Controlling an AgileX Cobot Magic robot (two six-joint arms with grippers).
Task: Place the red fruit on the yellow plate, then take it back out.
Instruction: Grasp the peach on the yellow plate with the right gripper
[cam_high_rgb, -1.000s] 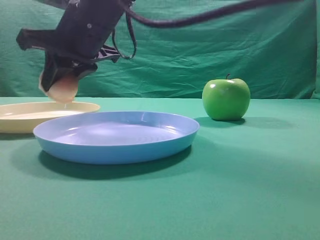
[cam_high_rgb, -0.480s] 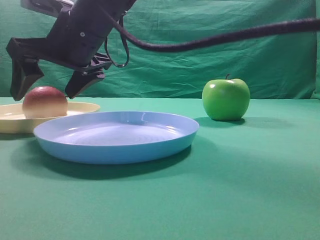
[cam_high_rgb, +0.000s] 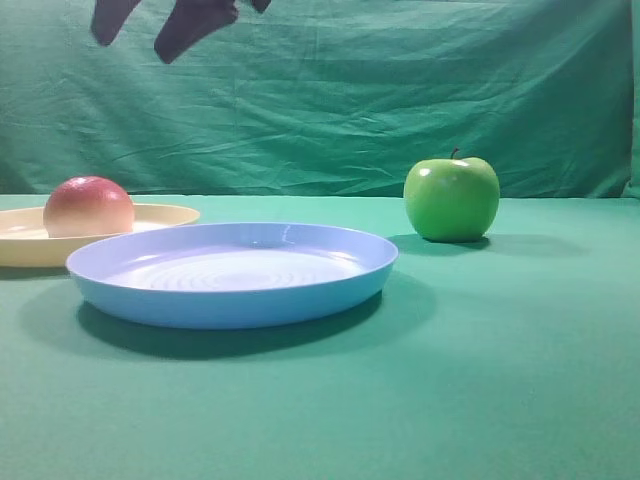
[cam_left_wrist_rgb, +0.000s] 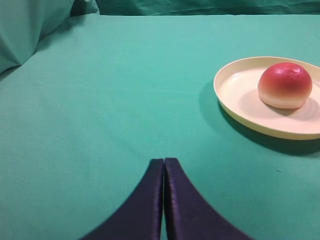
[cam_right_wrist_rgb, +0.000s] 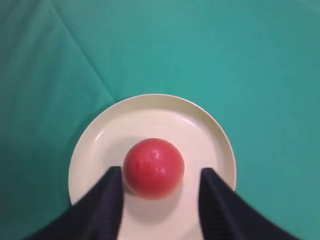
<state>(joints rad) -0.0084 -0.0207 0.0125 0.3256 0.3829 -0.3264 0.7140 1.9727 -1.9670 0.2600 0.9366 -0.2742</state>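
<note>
right gripper (cam_right_wrist_rgb: 157, 182): jaws spread wide, holding nothing, hanging high over the plate | red fruit (cam_right_wrist_rgb: 153, 167): straight below it, lined up between the two fingers, not touching them, sitting on the yellow plate (cam_right_wrist_rgb: 210, 135) | left gripper (cam_left_wrist_rgb: 164, 167): fingers pressed together, fruit off to its front-right

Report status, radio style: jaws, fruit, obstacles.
Right gripper open above fruit, holding nothing. Left gripper shut, empty. Fruit sits on yellow plate. Nothing blocking.
</note>
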